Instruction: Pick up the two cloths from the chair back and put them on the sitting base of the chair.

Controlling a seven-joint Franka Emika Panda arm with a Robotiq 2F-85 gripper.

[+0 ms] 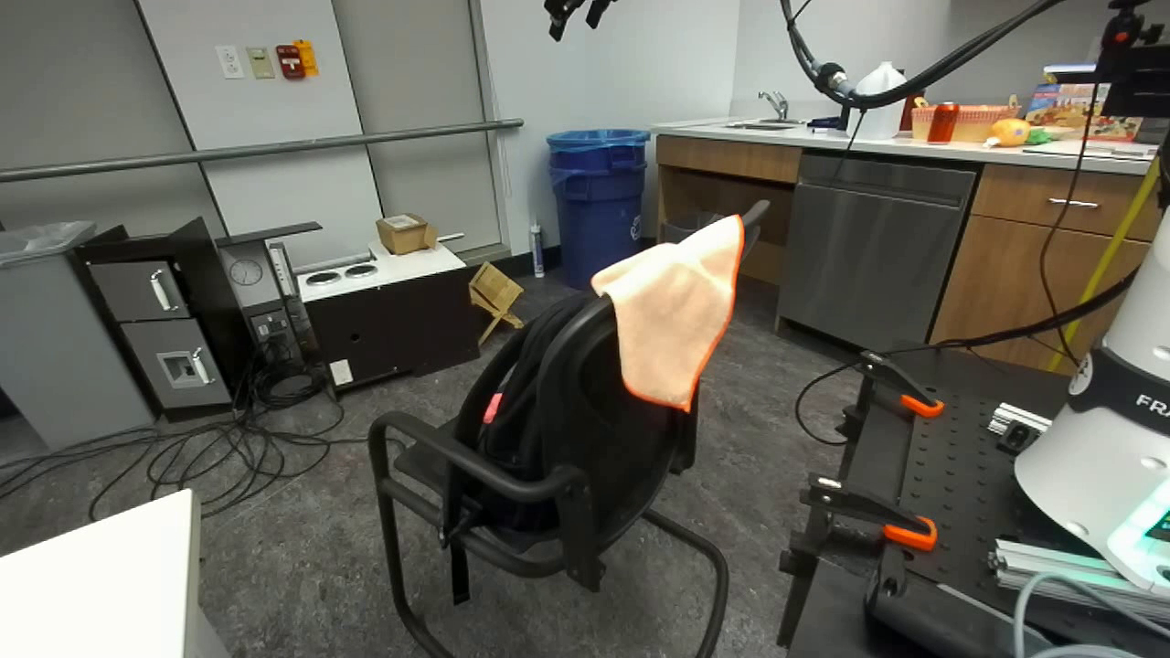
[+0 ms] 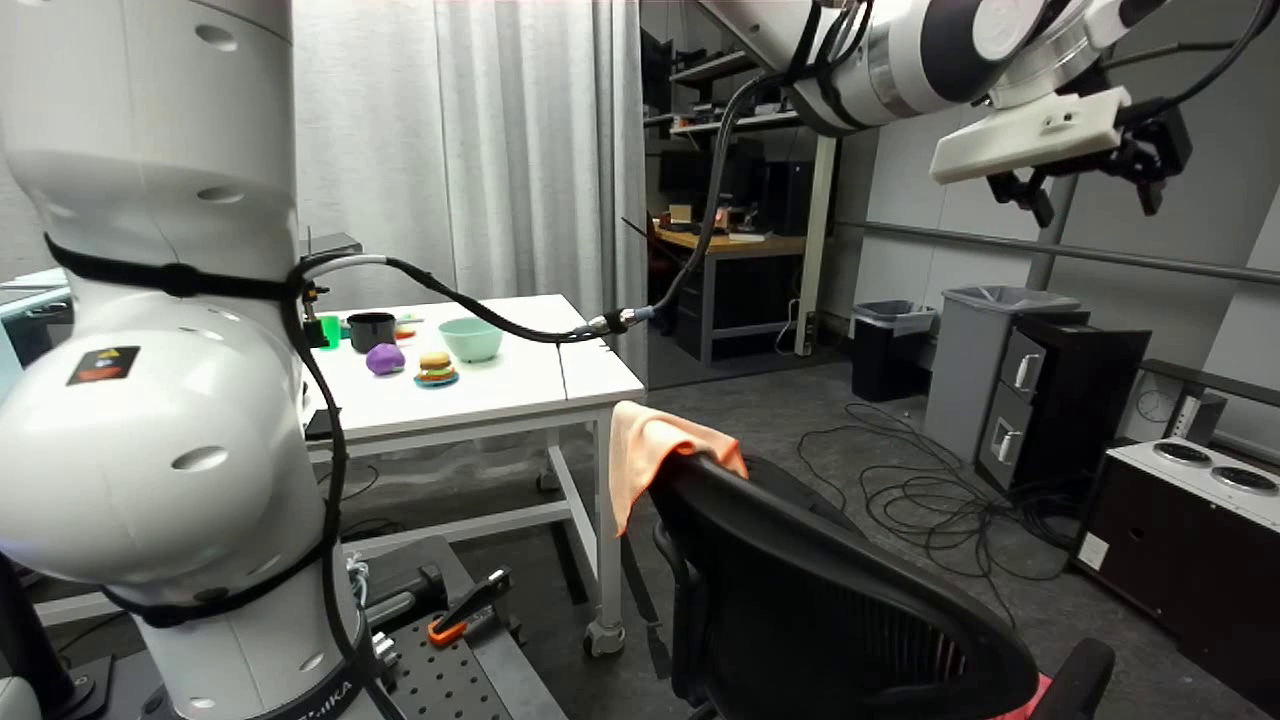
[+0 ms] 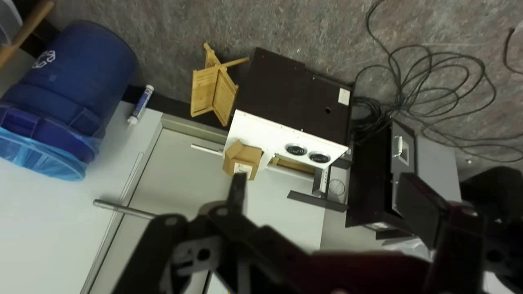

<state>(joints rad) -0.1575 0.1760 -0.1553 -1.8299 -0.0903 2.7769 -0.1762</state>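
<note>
A pale orange cloth [image 1: 681,311] with a bright orange edge hangs over the top of the black chair back [image 1: 622,466]. In an exterior view the cloth [image 2: 655,450] drapes over the corner of the chair back [image 2: 800,600]. I can make out only one cloth; a second is hidden or out of view. A black backpack [image 1: 512,411] covers most of the seat [image 1: 425,461]. My gripper [image 2: 1097,205] is open and empty, high above and away from the chair. The open fingers also show in the wrist view [image 3: 322,183], where neither cloth nor chair shows.
A white table [image 2: 500,385] with a bowl and toy food stands beside the chair. A toy stove [image 1: 393,274], a blue bin [image 1: 599,201] and loose cables [image 1: 247,448] lie beyond it. A pink patch [image 2: 1030,700] shows by the armrest; I cannot tell what it is.
</note>
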